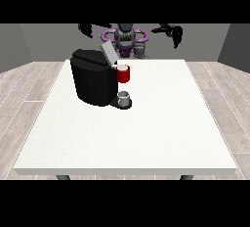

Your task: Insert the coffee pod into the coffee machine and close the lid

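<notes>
The boxy black coffee machine (93,81) stands on the large white matte tabletop (146,133), toward the far left part of it, with its flat grey lid (107,52) tilted up and open. A short red cylindrical piece (124,74) with a pale top sits at the machine's front head; it may be the coffee pod already seated in its slot or part of the brewer, and I cannot tell which. Below it a small grey cup (124,98) with a rounded body rests on the dark drip base.

Judging from this, the lid-closing step is plainly left to do, and the pod insertion is either done or not yet begun; no separate pod lies anywhere on the tabletop.

Both arms are raised well above and behind the machine, touching nothing. The black robot hand at the view's left (87,28) hangs with fingers drooping downward and holds nothing visible. The black robot hand at the view's right (174,33) also carries nothing that I can see, its fingers hanging relaxed.

The machine's shell looks smooth, hard and slightly glossy, with rounded corners.
</notes>
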### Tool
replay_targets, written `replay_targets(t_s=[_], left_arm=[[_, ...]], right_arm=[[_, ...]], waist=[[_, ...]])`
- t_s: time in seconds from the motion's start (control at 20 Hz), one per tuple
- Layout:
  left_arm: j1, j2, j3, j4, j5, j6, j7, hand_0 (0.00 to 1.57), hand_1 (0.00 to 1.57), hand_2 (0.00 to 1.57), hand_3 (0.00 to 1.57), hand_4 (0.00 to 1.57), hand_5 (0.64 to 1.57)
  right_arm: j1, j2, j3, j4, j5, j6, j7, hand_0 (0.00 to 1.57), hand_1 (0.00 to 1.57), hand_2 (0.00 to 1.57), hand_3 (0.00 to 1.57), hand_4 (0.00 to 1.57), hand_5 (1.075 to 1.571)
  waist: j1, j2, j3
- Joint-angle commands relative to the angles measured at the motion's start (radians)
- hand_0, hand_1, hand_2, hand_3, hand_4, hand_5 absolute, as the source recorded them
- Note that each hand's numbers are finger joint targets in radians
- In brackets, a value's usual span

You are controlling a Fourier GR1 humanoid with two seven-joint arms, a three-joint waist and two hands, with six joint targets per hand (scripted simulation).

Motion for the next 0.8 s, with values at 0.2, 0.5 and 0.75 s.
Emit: replay_targets(t_s=[0.2,0.5,0.75], left_arm=[[0.114,-0.005,-0.057,-0.189,0.080,-0.023,0.039,0.00,0.00,0.00,0.00,0.00,1.571],[0.128,0.031,-0.065,-0.297,0.125,0.034,0.103,0.00,0.00,0.00,0.00,0.00,1.571],[0.138,0.084,-0.038,-0.289,0.144,0.034,0.088,0.00,0.00,0.00,0.00,0.00,1.571]], right_arm=[[-0.099,-0.012,-0.080,0.149,-0.016,-0.017,-0.024,0.00,0.00,0.00,0.00,0.00,1.571],[-0.201,-0.020,-0.072,0.216,-0.022,0.042,-0.052,0.00,0.00,0.00,0.00,0.00,1.571],[-0.225,-0.004,-0.033,0.235,0.023,0.041,-0.077,0.00,0.00,0.00,0.00,0.00,1.571]], waist=[[0.065,0.082,0.0000],[-0.007,0.152,-0.0002],[-0.038,0.195,-0.0003]])
